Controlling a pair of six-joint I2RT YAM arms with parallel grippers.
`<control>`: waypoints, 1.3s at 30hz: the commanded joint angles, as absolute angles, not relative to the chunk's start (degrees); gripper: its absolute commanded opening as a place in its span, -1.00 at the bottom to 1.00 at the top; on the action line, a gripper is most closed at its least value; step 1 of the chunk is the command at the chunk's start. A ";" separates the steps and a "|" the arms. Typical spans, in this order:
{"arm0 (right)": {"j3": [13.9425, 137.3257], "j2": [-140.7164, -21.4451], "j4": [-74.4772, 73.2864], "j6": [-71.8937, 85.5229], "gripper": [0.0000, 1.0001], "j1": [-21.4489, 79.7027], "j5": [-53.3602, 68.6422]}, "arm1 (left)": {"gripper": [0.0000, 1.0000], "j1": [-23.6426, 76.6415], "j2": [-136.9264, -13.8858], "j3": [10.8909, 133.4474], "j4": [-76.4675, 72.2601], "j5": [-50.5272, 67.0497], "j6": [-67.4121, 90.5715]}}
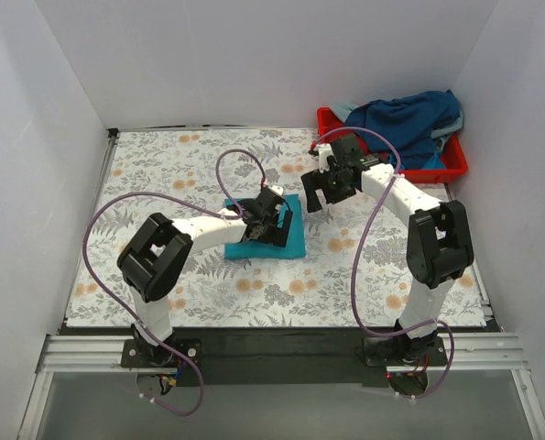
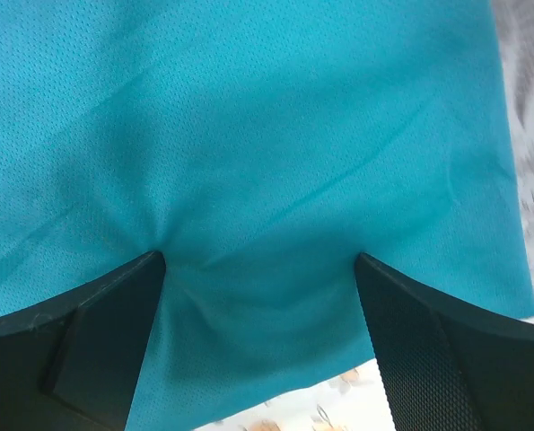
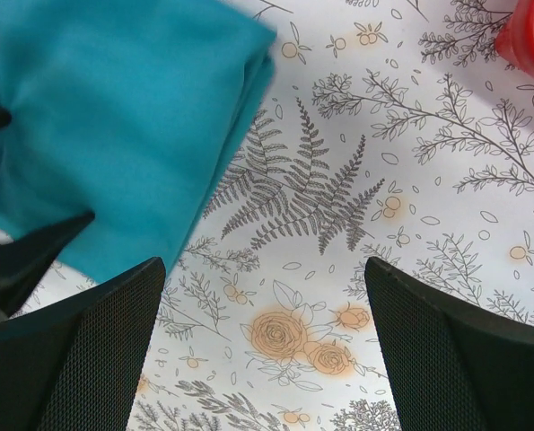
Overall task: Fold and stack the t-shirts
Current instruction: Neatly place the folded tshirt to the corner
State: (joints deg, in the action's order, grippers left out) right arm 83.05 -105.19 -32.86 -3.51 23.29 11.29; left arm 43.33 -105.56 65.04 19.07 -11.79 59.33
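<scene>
Pressing down on the folded teal shirt (image 1: 296, 240) near the middle of the flowered table (image 1: 162, 165), the left gripper (image 2: 259, 265) has its fingers spread wide, their tips dimpling the cloth. Just right of the shirt, the right gripper (image 3: 264, 269) hangs above the table, fingers likewise apart. At the far right, a red tray (image 1: 448, 170) holds a heap of blue shirts (image 1: 405, 119).
</scene>
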 commanded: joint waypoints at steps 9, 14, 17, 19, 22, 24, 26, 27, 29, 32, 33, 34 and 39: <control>82.35 -102.13 -32.69 -5.36 0.97 21.80 13.01 | 0.75 16.20 -111.88 63.81 27.16 -1.88 31.53; 82.79 -102.30 -32.96 -5.80 0.97 21.71 14.41 | 0.75 -3.11 -117.32 69.33 32.94 9.13 12.68; 82.71 -102.48 -33.05 -5.98 0.97 21.80 14.77 | 0.69 -9.55 -123.19 76.69 36.81 10.45 8.36; 82.97 -102.83 -33.22 -6.06 0.97 21.71 14.94 | 0.68 -11.68 -125.41 79.62 37.79 11.07 7.48; 83.06 -102.92 -33.31 -6.06 0.97 21.80 15.03 | 0.67 -14.15 -127.61 83.05 37.18 12.30 5.63; 83.06 -102.92 -33.31 -6.33 0.97 21.71 14.94 | 0.66 -14.85 -129.11 85.24 37.44 12.74 4.14; 83.14 -102.83 -33.49 -6.42 0.97 21.71 14.85 | 0.66 -15.64 -130.16 86.39 37.88 13.01 2.99; 83.14 -102.83 -33.57 -6.59 0.97 21.71 14.94 | 0.65 -15.99 -131.12 87.70 37.88 12.83 2.38; 82.97 -102.48 -33.57 -6.77 0.97 21.71 14.77 | 0.66 -17.04 -132.01 89.20 38.67 12.57 1.94; 82.53 -101.78 -33.58 -6.85 0.97 21.71 15.12 | 0.68 -18.45 -130.17 90.79 38.85 14.67 1.76; 82.36 -101.60 -33.57 -6.86 0.97 21.71 15.38 | 0.69 -18.46 -129.12 91.23 38.93 15.98 1.93; 82.09 -101.17 -33.49 -6.86 0.97 21.71 15.73 | 0.69 -18.46 -127.37 92.36 39.20 16.43 2.28; 82.53 -100.20 -33.57 -6.77 0.97 21.71 15.91 | 0.72 -18.46 -122.00 98.17 42.80 20.04 7.90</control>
